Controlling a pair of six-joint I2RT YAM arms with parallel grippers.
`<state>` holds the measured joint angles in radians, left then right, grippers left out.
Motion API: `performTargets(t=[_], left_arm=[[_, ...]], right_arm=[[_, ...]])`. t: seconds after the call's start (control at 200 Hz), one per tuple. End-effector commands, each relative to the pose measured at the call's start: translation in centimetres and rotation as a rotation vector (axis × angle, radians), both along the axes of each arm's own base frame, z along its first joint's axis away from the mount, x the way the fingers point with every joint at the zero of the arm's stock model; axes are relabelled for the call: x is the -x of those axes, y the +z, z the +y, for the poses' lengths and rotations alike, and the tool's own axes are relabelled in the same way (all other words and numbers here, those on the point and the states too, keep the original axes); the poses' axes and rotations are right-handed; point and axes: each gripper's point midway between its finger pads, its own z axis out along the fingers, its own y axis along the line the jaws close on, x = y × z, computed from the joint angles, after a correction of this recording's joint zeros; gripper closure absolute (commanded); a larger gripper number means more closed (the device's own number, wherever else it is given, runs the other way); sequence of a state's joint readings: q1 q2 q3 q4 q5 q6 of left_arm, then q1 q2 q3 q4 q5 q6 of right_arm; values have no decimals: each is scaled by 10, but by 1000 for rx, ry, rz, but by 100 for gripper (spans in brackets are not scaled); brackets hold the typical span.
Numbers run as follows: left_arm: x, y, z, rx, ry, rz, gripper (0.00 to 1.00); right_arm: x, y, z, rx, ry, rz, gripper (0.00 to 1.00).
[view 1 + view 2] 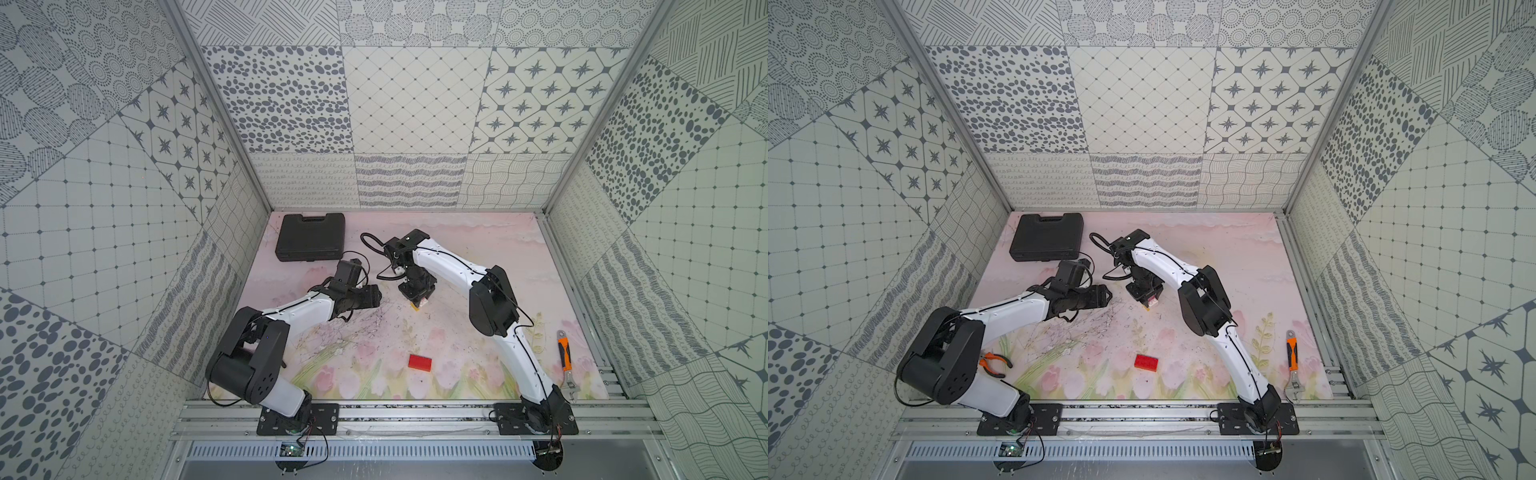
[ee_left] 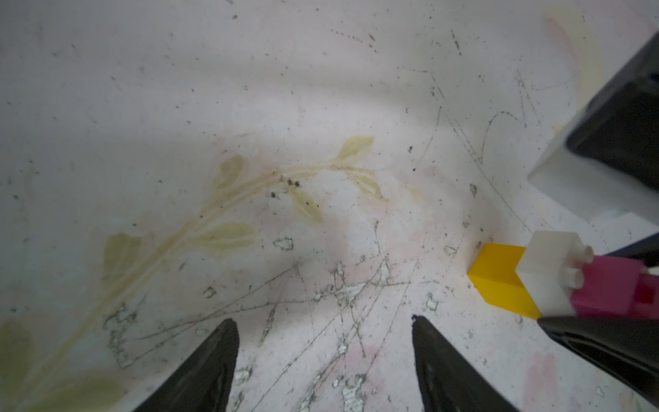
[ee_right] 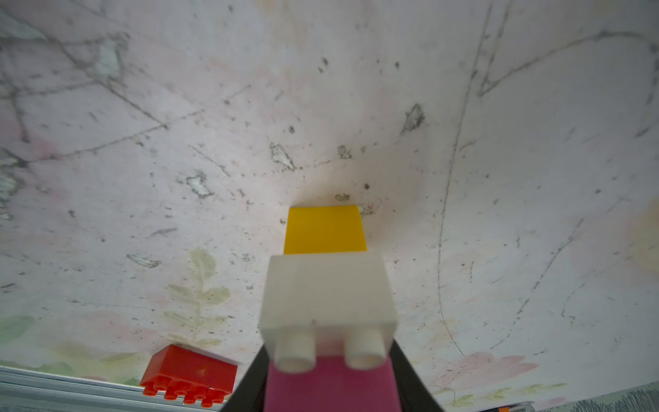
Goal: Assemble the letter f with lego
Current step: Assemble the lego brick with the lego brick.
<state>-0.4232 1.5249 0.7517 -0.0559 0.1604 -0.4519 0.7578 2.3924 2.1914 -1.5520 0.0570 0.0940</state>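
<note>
Right gripper pinches the yellow-white-pink stack at its pink end. Left gripper stands spread, empty, left of it. Red brick lies apart, nearer.

I read no text, number or brand in any view. Black case, far left: moulded lid, any mark too small for me to tell. Orange-handled wrench, near right: no legible print. Red brick and lego stack: plain faces. Small circuit board at near rail: too small to read. Wall panels: patterns only, loop scribbles are not letters.
</note>
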Motion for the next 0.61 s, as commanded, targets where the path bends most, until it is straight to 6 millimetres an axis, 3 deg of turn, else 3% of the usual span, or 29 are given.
performTargets(t=[0.0,0.37,0.6], left_arm=[[-4,4,-5,1,-25,-25,23],[-4,7,-5,-1,-26,-29,23],[-3,10,-4,-2,-24,-32,23]], right_arm=[[-4,10,1,-4,6,-36,60],[-13,36,12,-97,13,-112,48],[-17,65,16,-171,11,-197,42]])
